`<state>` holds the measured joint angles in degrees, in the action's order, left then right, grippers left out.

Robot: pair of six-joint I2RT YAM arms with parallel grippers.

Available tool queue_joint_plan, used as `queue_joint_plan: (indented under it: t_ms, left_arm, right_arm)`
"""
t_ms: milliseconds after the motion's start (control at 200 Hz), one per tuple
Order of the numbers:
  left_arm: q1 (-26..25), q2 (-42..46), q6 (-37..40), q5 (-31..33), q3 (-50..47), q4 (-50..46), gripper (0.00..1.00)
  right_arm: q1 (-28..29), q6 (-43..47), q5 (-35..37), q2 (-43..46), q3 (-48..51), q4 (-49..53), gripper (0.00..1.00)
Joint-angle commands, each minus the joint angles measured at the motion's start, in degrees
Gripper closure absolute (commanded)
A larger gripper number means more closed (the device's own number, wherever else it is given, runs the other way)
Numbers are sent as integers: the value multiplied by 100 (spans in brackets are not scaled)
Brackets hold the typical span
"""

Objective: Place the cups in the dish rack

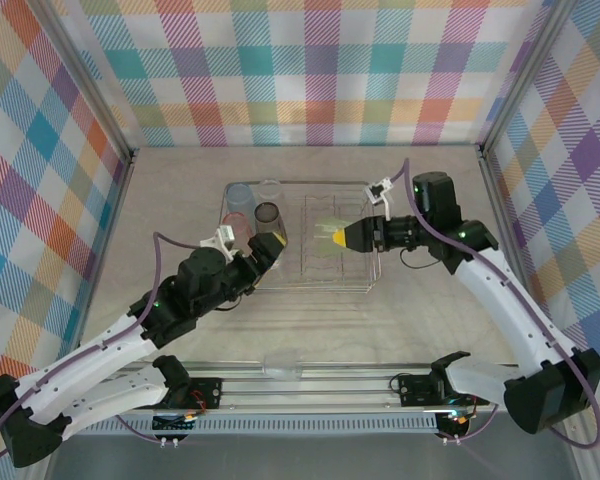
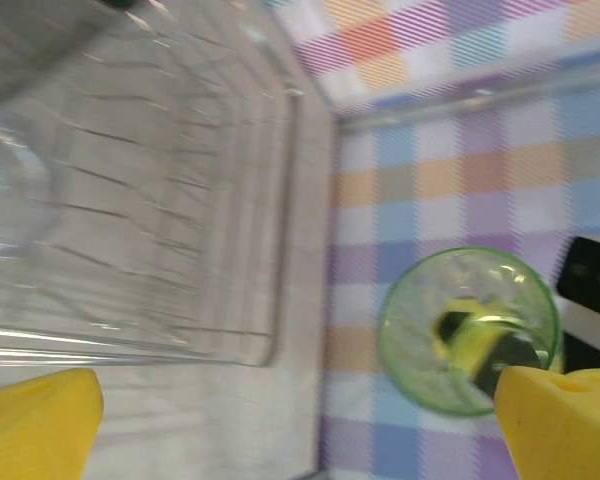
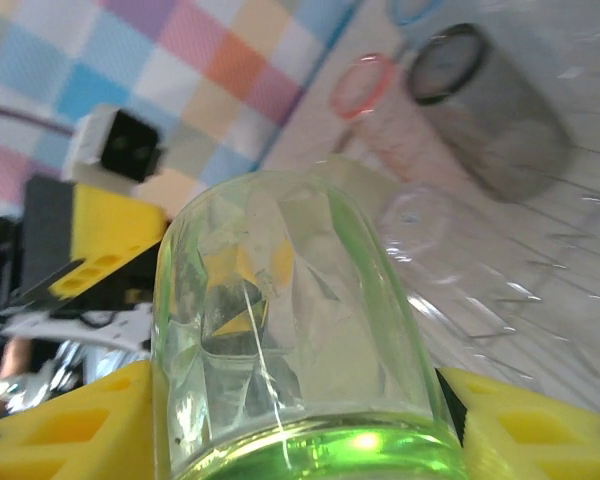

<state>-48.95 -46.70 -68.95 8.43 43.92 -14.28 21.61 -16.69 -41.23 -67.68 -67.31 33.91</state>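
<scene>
Loading looks about half done: a blue cup (image 1: pixel 239 194), clear cup (image 1: pixel 270 188), pink cup (image 1: pixel 236 218) and smoky cup (image 1: pixel 267 213) sit at the dish rack's (image 1: pixel 366 186) 9 o'clock end, the right gripper (image 1: pixel 344 237) clamps a yellow-green cup (image 1: pixel 329 228) above its centre, the left gripper (image 1: pixel 272 245) gapes wide and empty at 7 o'clock, and what looks like a spare tumbler (image 1: pixel 283 368) waits at 6 o'clock.

A flat, pale beige tabletop (image 1: pixel 180 210) carries a rectangular silvery wire dish rack (image 1: pixel 320 289) with low sides, which sits directly on it around the middle, slightly toward the far side. Well apart from that rack, close to the near edge, a small clear plastic tumbler (image 1: pixel 283 368) rests on the surface just beside the long aluminium rail (image 1: pixel 330 385) that runs across that edge. Whether the tumbler stands upright or lies on its side cannot be told.
</scene>
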Motion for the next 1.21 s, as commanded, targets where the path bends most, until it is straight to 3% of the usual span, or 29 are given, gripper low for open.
queue_joint_plan:
  t_ms: [0,260,535,1200]
  left_arm:
    - [28,29,328,868,390,-1717,0]
    - [30,6,1055,1374,708,-2454,0]
    - [34,-429,1742,1452,1082,-2867,0]
    - [34,-379,2035,1755,948,-3031,0]
  right_arm:
    - [-82,406,1329,-379,-586,1144,100]
    - [-96,611,3174,-1277,-1756,2162,100]
    - [-97,918,3972,-2509,-2995,2959,100]
    - [496,1747,5344,-5501,-5880,4046,100]
